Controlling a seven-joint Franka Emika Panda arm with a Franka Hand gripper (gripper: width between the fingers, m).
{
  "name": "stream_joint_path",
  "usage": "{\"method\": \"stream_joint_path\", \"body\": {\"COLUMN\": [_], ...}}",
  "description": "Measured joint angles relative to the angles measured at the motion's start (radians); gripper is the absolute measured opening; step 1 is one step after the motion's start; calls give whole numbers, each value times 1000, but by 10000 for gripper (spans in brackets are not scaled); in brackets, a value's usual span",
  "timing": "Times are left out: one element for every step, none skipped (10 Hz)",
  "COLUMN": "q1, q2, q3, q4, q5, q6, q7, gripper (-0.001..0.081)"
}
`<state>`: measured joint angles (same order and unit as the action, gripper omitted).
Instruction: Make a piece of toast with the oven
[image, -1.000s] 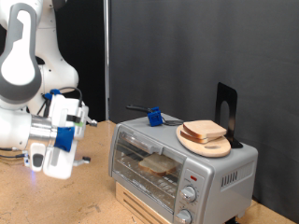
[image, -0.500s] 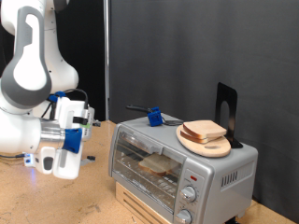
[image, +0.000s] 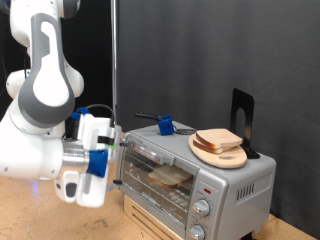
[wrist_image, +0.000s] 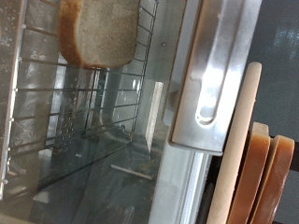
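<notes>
The silver oven (image: 215, 185) stands at the exterior view's right with its glass door shut. One slice of toast (image: 168, 176) lies inside on the wire rack. It also shows through the glass in the wrist view (wrist_image: 98, 33), beside the door handle (wrist_image: 220, 65). Two more slices lie on a round wooden plate (image: 232, 158) on top of the oven, and their edges show in the wrist view (wrist_image: 266, 177). My gripper (image: 112, 168) is just off the oven's left front, facing the door. Its fingers do not show in the wrist view.
A blue-handled object (image: 165, 124) and a black stand (image: 241, 115) sit on the oven's top. The oven's two knobs (image: 203, 210) are at its front right. A wooden block lies under the oven. Black curtains hang behind.
The arm has moved a little to the right, bringing the gripper from just left of the oven closer to its door. The toast and plate have not moved.
</notes>
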<state>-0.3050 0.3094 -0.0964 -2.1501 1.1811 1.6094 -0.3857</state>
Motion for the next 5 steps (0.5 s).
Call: {"method": "stream_joint_path", "body": {"q1": [-1,-4,-11,-14,-14], "q2": [0,2,9,26,53], "q3": [0,0,0,1,4], "q4": [-2,0,10,29,54], "q5": [-4,-4,0,18,51], "q6": [-1,-33,-67,-78,-70], "q7": [0,0,0,-3,-12], "gripper": [808,808,808,808,808]}}
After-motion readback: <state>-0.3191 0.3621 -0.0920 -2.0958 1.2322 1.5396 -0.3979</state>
